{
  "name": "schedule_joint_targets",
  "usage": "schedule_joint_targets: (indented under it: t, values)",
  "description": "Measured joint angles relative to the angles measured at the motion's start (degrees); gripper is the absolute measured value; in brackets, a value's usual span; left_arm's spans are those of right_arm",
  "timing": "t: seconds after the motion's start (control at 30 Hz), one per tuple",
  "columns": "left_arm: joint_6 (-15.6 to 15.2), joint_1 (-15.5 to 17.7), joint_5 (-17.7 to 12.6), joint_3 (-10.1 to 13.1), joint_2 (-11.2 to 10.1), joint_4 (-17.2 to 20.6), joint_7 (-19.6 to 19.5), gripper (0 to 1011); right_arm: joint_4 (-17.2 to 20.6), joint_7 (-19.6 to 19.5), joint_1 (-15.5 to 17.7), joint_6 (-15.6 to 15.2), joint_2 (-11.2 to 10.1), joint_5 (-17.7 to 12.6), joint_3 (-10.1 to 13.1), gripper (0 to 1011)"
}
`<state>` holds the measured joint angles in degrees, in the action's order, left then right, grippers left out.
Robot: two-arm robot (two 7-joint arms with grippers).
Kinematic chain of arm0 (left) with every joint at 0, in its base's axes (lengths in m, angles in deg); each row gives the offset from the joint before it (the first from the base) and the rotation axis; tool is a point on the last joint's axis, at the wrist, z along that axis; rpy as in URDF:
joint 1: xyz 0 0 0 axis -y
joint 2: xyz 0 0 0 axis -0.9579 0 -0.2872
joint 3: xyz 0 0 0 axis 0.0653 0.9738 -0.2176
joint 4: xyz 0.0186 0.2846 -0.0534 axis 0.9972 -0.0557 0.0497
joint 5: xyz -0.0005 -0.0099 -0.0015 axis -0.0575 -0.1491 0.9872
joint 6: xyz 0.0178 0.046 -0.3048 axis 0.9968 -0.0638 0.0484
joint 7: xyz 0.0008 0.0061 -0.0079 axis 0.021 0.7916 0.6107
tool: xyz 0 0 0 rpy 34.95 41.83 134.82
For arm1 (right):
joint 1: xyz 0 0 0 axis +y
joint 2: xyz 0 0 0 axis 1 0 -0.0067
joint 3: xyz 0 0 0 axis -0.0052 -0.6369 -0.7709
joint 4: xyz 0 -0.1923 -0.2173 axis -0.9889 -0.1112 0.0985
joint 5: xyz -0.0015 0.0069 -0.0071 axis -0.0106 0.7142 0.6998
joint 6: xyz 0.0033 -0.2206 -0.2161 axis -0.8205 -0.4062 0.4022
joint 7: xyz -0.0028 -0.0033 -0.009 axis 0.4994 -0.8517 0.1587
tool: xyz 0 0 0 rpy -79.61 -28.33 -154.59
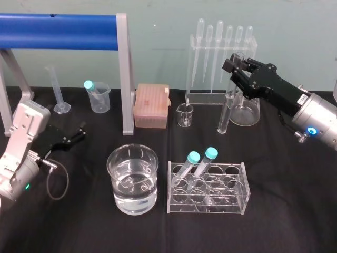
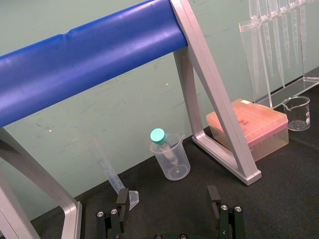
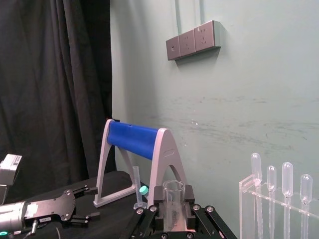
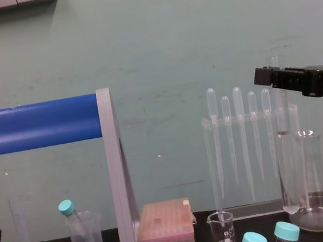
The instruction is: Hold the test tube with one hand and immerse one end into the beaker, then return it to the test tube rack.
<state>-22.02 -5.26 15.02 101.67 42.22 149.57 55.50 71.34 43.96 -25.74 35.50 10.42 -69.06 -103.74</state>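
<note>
A lab: pipettes (image 1: 219, 42), flask (image 1: 247, 113), test tube rack (image 1: 231, 205)

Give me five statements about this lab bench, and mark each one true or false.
1. The right gripper is shut on the test tube. True.
2. The test tube's lower end is in the beaker. False: it hangs beside the conical flask, apart from the beaker.
3. The beaker holds clear liquid. True.
4. The test tube rack holds three teal-capped tubes. False: two.
5. The left gripper holds a teal-capped tube. False: it is open and empty, at the left of the table.
</note>
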Motion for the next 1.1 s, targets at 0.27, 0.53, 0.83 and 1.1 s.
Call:
schedule_joint_targets:
  t: [0.27, 0.53, 0.83, 1.1]
  values:
    - [0.0, 0.0, 0.0, 0.0, 0.0, 0.0, 0.0, 1000, 0.0, 0.0, 0.0, 0.0, 0.0, 0.0, 0.0, 225]
    - [0.0, 0.0, 0.0, 0.0, 0.0, 0.0, 0.0, 1000, 0.0, 0.0, 0.0, -0.1, 0.0, 0.0, 0.0, 225]
    - [0.0, 0.0, 0.0, 0.0, 0.0, 0.0, 0.0, 1000, -0.6, 4.0, -2.8, 0.3, 1.9, -1.6, -1.0, 225]
    - [0.0, 0.0, 0.0, 0.0, 0.0, 0.0, 0.0, 1000, -2.9, 12.1, -8.4, 0.4, 5.7, -3.4, -6.0, 225]
